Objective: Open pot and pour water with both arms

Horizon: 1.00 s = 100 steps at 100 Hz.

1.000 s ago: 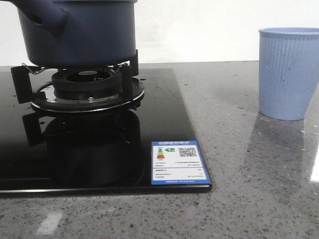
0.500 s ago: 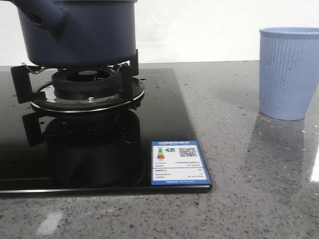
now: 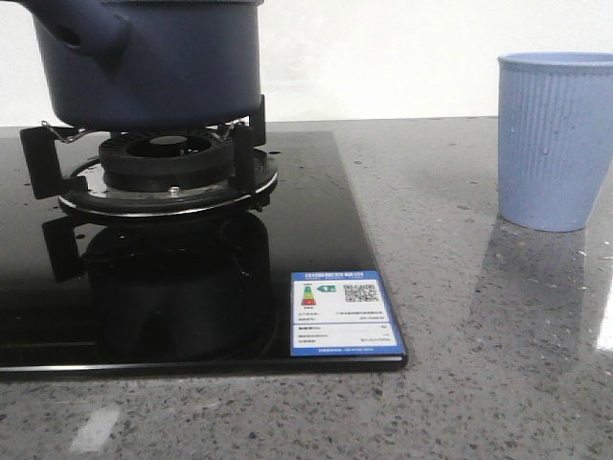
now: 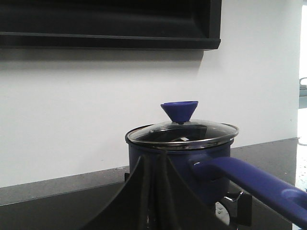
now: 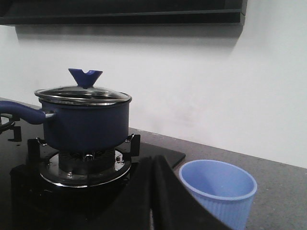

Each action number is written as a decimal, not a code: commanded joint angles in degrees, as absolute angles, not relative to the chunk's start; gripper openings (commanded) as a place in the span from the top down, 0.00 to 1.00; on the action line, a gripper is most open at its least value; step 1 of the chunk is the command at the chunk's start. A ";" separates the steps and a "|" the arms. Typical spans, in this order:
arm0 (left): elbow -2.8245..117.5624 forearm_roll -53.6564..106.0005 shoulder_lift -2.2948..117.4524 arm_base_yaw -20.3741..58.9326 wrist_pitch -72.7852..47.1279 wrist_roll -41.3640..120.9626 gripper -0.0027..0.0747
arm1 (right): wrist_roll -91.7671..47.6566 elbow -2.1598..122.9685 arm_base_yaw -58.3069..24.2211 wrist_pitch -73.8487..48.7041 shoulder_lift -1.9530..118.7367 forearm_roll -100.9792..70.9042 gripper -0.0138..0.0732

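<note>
The dark navy pot [image 3: 163, 67] stands on the gas burner [image 3: 168, 168], its top cut off in the front view. A glass lid [image 4: 182, 133] with a blue cone knob [image 4: 179, 111] covers it, and its handle [image 4: 249, 179] sticks out sideways. My left gripper [image 4: 155, 163] is shut and empty, a short way from the pot's side. My right gripper [image 5: 154, 163] is also shut and empty, with the pot [image 5: 86, 127] ahead of it. Water shows only as tiny drops on the stove top, counter and cup. Neither gripper appears in the front view.
A light blue ribbed cup [image 3: 554, 144] stands open on the grey stone counter, right of the black glass stove top [image 3: 316, 211]. A blue and white label [image 3: 345, 311] sits at the stove's front corner. A dark hood [image 4: 110, 24] hangs on the white wall above.
</note>
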<state>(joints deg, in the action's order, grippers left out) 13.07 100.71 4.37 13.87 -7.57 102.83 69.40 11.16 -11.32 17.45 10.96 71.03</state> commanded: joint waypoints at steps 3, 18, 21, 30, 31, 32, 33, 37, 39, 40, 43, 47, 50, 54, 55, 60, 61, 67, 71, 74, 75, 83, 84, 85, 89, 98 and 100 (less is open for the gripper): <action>14.45 101.48 4.94 13.66 -9.12 102.14 0.99 | 69.55 12.59 -10.89 18.75 11.33 70.51 0.92; 14.45 98.80 4.94 13.52 -7.43 102.14 0.99 | 69.55 12.59 -10.89 18.75 11.33 70.51 0.92; 14.45 95.64 4.84 13.52 -6.84 101.33 0.99 | 69.55 12.59 -10.89 18.75 11.33 70.51 0.92; 14.45 75.09 4.84 13.52 -6.25 85.38 0.99 | 69.55 12.59 -10.89 18.75 11.33 70.51 0.92; 14.45 70.87 4.84 13.52 -6.09 83.44 0.99 | 69.55 12.59 -10.89 18.75 11.33 70.51 0.92; 14.45 68.65 4.84 13.52 -6.11 79.32 0.99 | 69.55 12.59 -10.89 18.75 11.33 70.51 0.92; 14.45 66.33 4.84 13.52 -6.11 77.15 0.99 | 69.55 12.59 -10.89 18.75 11.33 70.51 0.92; 14.36 51.60 4.84 13.52 -6.23 63.03 0.99 | 69.55 12.59 -10.89 18.75 11.33 70.51 0.92; 14.36 44.05 4.84 13.52 -6.54 55.60 0.99 | 69.55 12.59 -10.89 18.75 11.33 70.51 0.92; 14.25 41.57 4.84 13.52 -6.65 53.17 0.99 | 69.55 12.59 -10.89 18.75 11.33 70.51 0.92; 14.08 29.82 4.84 13.52 -7.49 43.92 0.99 | 69.55 12.59 -10.89 18.75 11.33 70.51 0.92; 13.55 20.24 4.84 13.52 -8.15 32.27 0.99 | 69.55 12.59 -10.89 18.75 11.33 70.51 0.92; 12.91 13.59 4.84 13.52 -8.42 26.42 0.99 | 69.55 12.59 -10.89 18.75 11.33 70.51 0.92; 11.59 9.19 4.70 13.52 -8.42 20.33 0.99 | 69.55 12.59 -10.89 18.75 11.33 70.51 0.92; 11.34 7.96 4.73 13.52 -8.42 18.94 0.99 | 69.55 12.59 -10.89 18.75 11.33 70.51 0.92; 9.53 5.36 4.28 13.52 -8.32 15.89 0.99 | 69.55 12.59 -10.89 18.75 11.33 70.51 0.92; 8.99 5.17 4.10 13.52 -8.32 15.70 0.99 | 69.55 12.59 -10.89 18.75 11.33 70.51 0.92; 6.78 4.91 3.23 13.52 -8.32 15.27 0.99 | 69.55 12.59 -10.89 18.75 11.33 70.51 0.92; 5.31 4.91 2.44 13.52 -8.32 15.27 0.99 | 69.55 12.59 -10.89 18.75 11.33 70.51 0.92; 4.39 4.91 1.87 13.28 -8.32 15.27 0.99 | 69.55 12.59 -10.89 18.75 11.33 70.51 0.92; 3.93 4.91 1.58 13.21 -8.32 15.27 0.99 | 69.55 12.59 -10.89 18.75 11.33 70.51 0.92; 1.32 4.91 -0.05 12.04 -8.43 15.27 0.99 | 69.55 12.59 -10.89 18.75 11.33 70.51 0.92; 0.89 4.91 -0.37 11.74 -8.43 15.27 0.99 | 69.55 12.59 -10.89 18.75 11.33 70.51 0.92; 0.68 4.91 -0.51 11.58 -8.43 15.27 0.99 | 69.55 12.59 -10.89 18.75 11.33 70.51 0.92; -0.52 4.91 -1.39 10.57 -8.55 15.27 0.99 | 69.55 12.59 -10.89 18.75 11.33 70.51 0.92; -0.49 4.70 -1.51 7.94 -12.64 15.27 0.99 | 69.55 12.59 -10.89 18.75 11.33 70.51 0.92; -0.49 4.70 -1.51 7.32 -13.13 15.27 0.99 | 69.55 12.59 -10.89 18.75 11.33 70.51 0.92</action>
<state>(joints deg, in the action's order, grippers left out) 0.10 4.75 -0.16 9.18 -14.39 16.06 69.40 11.16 -11.32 17.54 10.95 71.03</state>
